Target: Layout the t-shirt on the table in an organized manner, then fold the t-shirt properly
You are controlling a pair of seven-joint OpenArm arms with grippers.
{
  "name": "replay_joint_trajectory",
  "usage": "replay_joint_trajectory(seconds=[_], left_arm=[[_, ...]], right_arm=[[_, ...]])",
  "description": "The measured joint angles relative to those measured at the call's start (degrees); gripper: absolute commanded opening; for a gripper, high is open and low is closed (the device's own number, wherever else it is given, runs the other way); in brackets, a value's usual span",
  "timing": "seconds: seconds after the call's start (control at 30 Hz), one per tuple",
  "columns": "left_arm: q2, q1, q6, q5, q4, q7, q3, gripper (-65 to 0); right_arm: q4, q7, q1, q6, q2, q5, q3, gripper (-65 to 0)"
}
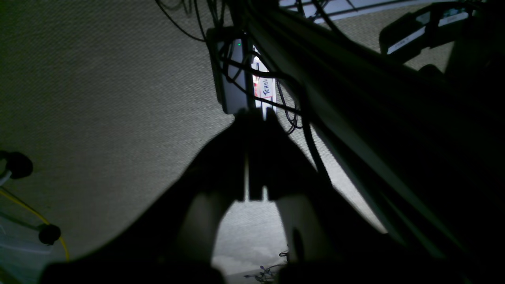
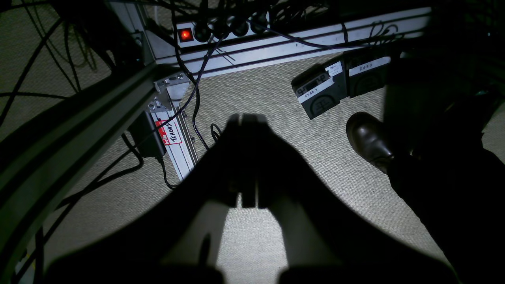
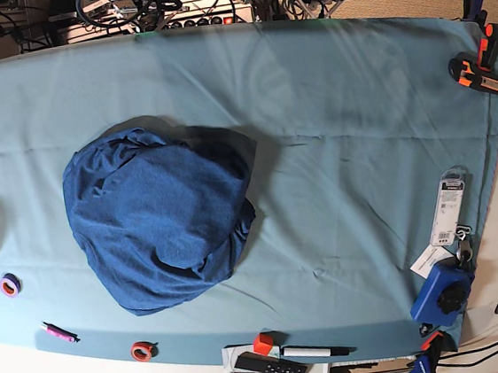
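Seen from above, the t-shirt [image 3: 159,218] lay in a crumpled, rounded heap on the left half of the table [image 3: 349,122], which was covered in a light teal cloth. The shirt was bunched, with folds along its lower right edge. No arm reached over the table in this view.

Small items sat along the table's edges: a purple tape roll [image 3: 10,285] at the left, a pink marker [image 3: 58,332] and an orange tape roll [image 3: 142,350] at the bottom edge, a black pen [image 3: 314,351] beside a red cube [image 3: 263,344], blue clamps [image 3: 440,295] at the lower right, and orange clamps [image 3: 484,73] at the upper right.

Both wrist cameras looked down at carpeted floor, not the table. The left gripper [image 1: 255,118] appeared as a dark silhouette, its fingers pressed together, gripping nothing. The right gripper [image 2: 248,118] was likewise closed and empty. Near it on the floor lay a foot pedal [image 2: 321,92] labelled "START", a brown shoe [image 2: 369,140], and a power strip [image 2: 221,33] with a red light.
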Motion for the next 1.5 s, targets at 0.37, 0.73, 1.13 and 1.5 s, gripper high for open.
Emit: replay_joint_trajectory(seconds=[0.37, 0.73, 1.13, 1.5], left_arm=[[0.00, 0.00, -0.02, 0.00, 0.00, 0.00, 0.00, -65.0], [0.00, 0.02, 0.00, 0.00, 0.11, 0.02, 0.00, -65.0], [-0.02, 0.00, 0.00, 0.00, 0.24, 0.00, 0.00, -65.0], [-4.20, 5.68, -0.24, -4.37, 8.04, -0.28, 0.15, -65.0]], right_arm=[[0.00, 0.44, -0.02, 0.00, 0.00, 0.00, 0.00, -65.0], [0.00, 0.90, 0.00, -0.02, 0.00, 0.00, 0.00, -65.0], [0.00, 0.90, -0.02, 0.00, 0.31, 0.00, 0.00, -65.0], [6.16, 2.62, -5.86, 0.00, 0.96, 0.15, 0.00, -65.0]])
